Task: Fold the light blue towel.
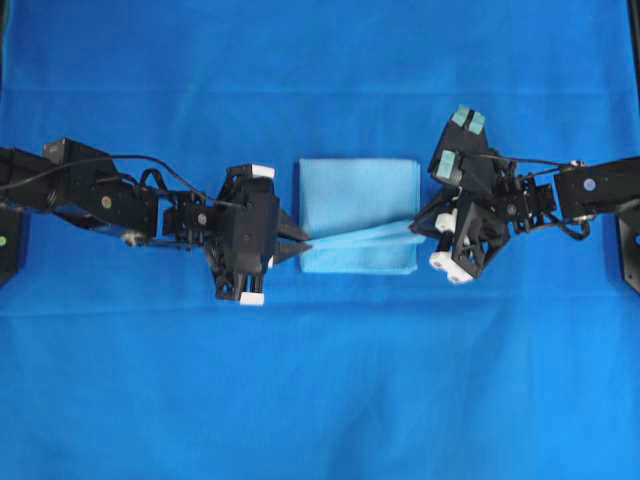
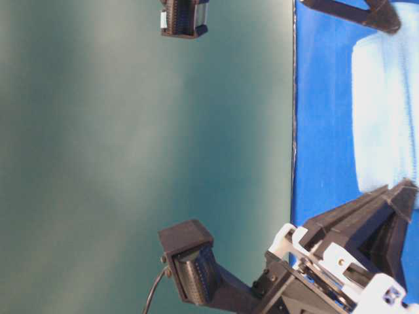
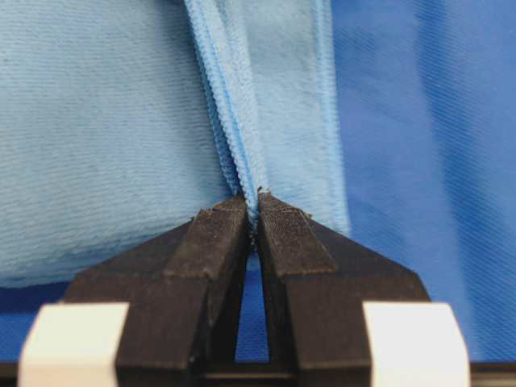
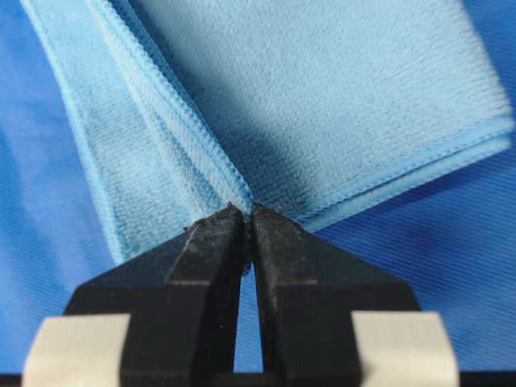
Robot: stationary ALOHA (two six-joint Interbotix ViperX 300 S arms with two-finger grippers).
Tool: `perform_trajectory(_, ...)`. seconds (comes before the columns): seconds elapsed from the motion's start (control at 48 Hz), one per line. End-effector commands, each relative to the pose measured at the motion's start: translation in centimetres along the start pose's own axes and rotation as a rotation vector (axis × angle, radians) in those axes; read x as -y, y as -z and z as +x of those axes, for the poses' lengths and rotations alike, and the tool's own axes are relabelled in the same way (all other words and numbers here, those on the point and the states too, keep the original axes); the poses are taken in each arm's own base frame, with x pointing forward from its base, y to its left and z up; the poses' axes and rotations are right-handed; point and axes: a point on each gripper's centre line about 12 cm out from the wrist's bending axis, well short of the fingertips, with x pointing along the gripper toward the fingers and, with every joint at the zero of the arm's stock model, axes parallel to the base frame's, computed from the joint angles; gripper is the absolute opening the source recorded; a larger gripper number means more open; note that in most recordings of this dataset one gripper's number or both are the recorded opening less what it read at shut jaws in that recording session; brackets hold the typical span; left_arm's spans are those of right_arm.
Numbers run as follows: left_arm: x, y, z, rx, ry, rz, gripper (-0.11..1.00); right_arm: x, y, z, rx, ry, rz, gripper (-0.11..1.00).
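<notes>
A light blue towel (image 1: 355, 195), folded into a rectangle, lies at the centre of the frame on a royal-blue tabletop (image 1: 320, 400). The left gripper (image 1: 305, 243) and right gripper (image 1: 420, 226) each have jaws pressed together, pinching opposite ends of its lifted lower hem.

The right gripper (image 4: 248, 211) fills the near edge, its two black fingers (image 4: 205, 250) pressed together on a hemmed edge of the light blue towel (image 4: 322, 105). From the pinch a taut fold runs away to the far left (hem stitching plain along it), while the flat layers spread right over the royal-blue table cloth (image 4: 451, 266).
</notes>
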Motion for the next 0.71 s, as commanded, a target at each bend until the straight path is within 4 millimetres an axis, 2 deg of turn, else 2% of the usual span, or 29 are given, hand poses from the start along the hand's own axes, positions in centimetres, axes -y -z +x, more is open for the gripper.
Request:
perform_trajectory(0.0,0.4,-0.9,-0.2,0.029,0.007,0.005,0.03,-0.4,-0.5,-0.2,0.018,-0.014,0.0,0.05)
perform_trajectory(0.292,0.1,-1.7,0.3,0.051,-0.001,0.001,0.04,-0.5,-0.7,0.0,0.021,-0.015,0.0,0.07)
perform_trajectory(0.333,0.0,-1.6,0.3,0.049,-0.002,-0.001,0.11,-0.6,-0.8,0.0,0.023,-0.016,0.0,0.13)
perform_trajectory(0.458,0.1,-1.6,0.3,0.049,-0.001,0.001,0.46,-0.8,-1.1,0.0,0.026,-0.02,-0.008,0.52)
perform_trajectory(0.521,0.1,-1.7,0.3,0.049,-0.001,0.001,0.6,-0.9,-1.2,0.0,0.03,-0.022,-0.014,0.65)
perform_trajectory(0.562,0.1,-1.7,0.3,0.049,-0.001,0.001,0.62,-1.0,-1.3,0.0,0.031,-0.022,-0.014,0.66)
perform_trajectory(0.687,0.0,-2.1,-0.3,0.056,-0.002,0.01,0.55,-1.5,-1.8,-0.4,0.039,-0.024,-0.024,0.6)
